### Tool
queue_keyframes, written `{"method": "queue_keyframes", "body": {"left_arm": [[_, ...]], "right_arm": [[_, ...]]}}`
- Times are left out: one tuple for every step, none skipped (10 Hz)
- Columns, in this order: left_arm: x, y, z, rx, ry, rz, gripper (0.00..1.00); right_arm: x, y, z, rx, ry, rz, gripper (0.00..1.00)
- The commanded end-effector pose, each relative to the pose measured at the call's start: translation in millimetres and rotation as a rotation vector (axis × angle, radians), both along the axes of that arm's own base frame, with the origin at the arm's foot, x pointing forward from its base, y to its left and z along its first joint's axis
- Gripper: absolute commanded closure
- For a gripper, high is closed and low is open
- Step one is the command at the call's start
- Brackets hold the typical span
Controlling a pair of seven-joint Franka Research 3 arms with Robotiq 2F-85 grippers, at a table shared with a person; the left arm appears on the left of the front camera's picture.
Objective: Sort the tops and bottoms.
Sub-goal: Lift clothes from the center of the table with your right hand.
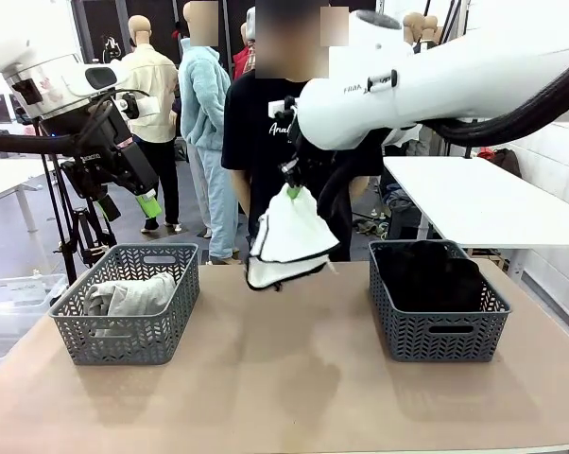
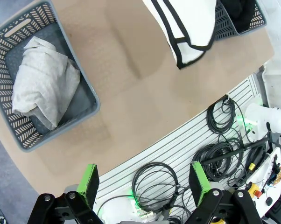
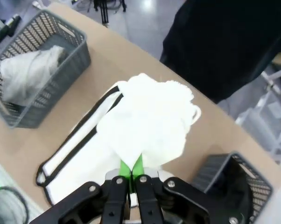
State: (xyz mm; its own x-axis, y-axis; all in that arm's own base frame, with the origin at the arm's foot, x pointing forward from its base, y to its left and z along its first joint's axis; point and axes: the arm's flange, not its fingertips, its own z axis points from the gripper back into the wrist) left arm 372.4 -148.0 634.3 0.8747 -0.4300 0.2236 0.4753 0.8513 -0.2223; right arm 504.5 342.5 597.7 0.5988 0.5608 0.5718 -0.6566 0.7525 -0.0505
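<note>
White shorts with black piping [image 1: 289, 244] [image 2: 187, 25] [image 3: 131, 135], one of the bottoms, hang above the table's middle from my right gripper [image 1: 290, 185] [image 3: 131, 169], which is shut on their top. A light grey knit top [image 1: 133, 297] [image 2: 42, 81] [image 3: 31, 70] lies in the left grey basket [image 1: 126, 342] [image 2: 91, 100] [image 3: 80, 53]. Black bottoms [image 1: 426, 272] fill the right grey basket [image 1: 438, 331] [image 3: 220, 170]. My left gripper [image 1: 138, 203] [image 2: 144, 182] hangs open and empty above the left basket.
A person in a black T-shirt [image 1: 256, 132] [image 3: 224, 42] stands at the far edge, right behind the hanging shorts. The tan tabletop [image 1: 284, 388] is bare in front of both baskets. A white table [image 1: 483, 194] stands to the right.
</note>
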Motion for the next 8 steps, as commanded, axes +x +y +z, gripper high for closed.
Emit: {"method": "queue_keyframes", "body": {"left_arm": [[0.2, 2.2, 0.9, -0.010, 0.000, 0.002, 0.00], [0.2, 2.2, 0.9, -0.010, 0.000, 0.002, 0.00], [0.2, 2.2, 0.9, -0.010, 0.000, 0.002, 0.00], [0.2, 2.2, 0.9, -0.010, 0.000, 0.002, 0.00], [0.2, 2.2, 0.9, -0.010, 0.000, 0.002, 0.00], [0.2, 2.2, 0.9, -0.010, 0.000, 0.002, 0.00], [0.2, 2.2, 0.9, -0.010, 0.000, 0.002, 0.00], [0.2, 2.2, 0.9, -0.010, 0.000, 0.002, 0.00]], "right_arm": [[-12.4, 0.0, 15.9, -0.002, -0.063, 0.024, 1.00], [-18.0, -3.2, 24.0, 0.005, -0.070, 0.017, 1.00], [-9.5, 4.2, 14.5, 0.005, -0.027, 0.013, 1.00], [-9.5, 4.2, 14.5, 0.005, -0.027, 0.013, 1.00], [-9.5, 4.2, 14.5, 0.005, -0.027, 0.013, 1.00], [-9.5, 4.2, 14.5, 0.005, -0.027, 0.013, 1.00], [-9.5, 4.2, 14.5, 0.005, -0.027, 0.013, 1.00], [-9.5, 4.2, 14.5, 0.005, -0.027, 0.013, 1.00]]}}
